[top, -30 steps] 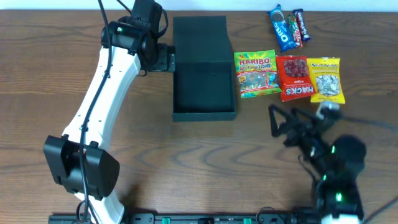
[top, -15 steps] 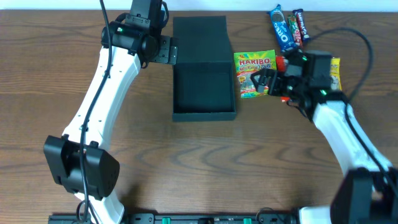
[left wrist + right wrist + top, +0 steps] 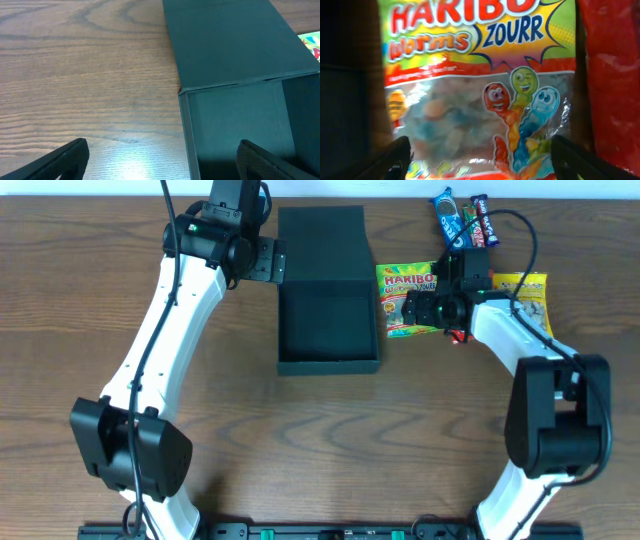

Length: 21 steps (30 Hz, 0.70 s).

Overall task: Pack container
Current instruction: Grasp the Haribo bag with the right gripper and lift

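The container is a dark square box standing open at the table's middle back, its lid flap folded away behind. My left gripper is open at its left wall. In the left wrist view that gripper straddles the wall, one finger over the wood and one inside the box. My right gripper is open low over the Haribo worms packet. In the right wrist view its fingers stand at either side of the packet, with the gripper holding nothing.
A red Hacks packet, also in the right wrist view, lies right of the Haribo, partly under my right arm. A yellow seed packet lies beyond it. An Oreo packet and a dark candy bar lie at the back right.
My right arm swung from the table's front right up to the Haribo packet and settled over it. My left gripper shifted slightly along the box's left side.
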Each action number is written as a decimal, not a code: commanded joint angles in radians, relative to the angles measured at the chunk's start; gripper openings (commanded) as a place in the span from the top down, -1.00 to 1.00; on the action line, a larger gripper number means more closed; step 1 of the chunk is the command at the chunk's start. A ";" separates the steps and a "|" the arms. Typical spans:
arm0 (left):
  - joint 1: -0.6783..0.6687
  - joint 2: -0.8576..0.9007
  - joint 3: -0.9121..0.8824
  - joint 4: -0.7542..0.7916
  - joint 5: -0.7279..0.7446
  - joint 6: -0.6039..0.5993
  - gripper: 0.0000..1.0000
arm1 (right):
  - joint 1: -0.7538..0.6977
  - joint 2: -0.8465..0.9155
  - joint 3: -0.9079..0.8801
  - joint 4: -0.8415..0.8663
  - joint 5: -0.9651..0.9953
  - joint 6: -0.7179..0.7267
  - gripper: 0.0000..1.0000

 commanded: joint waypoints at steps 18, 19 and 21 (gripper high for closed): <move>0.013 0.006 0.001 0.001 0.000 0.025 -0.90 | 0.007 0.054 0.031 0.002 -0.167 -0.012 0.97; 0.017 0.006 0.002 0.000 0.000 0.025 -0.91 | 0.005 0.043 0.036 0.002 -0.190 0.020 0.97; 0.025 0.005 0.003 0.001 0.000 0.025 -0.91 | 0.000 0.021 0.046 -0.002 -0.221 0.070 0.97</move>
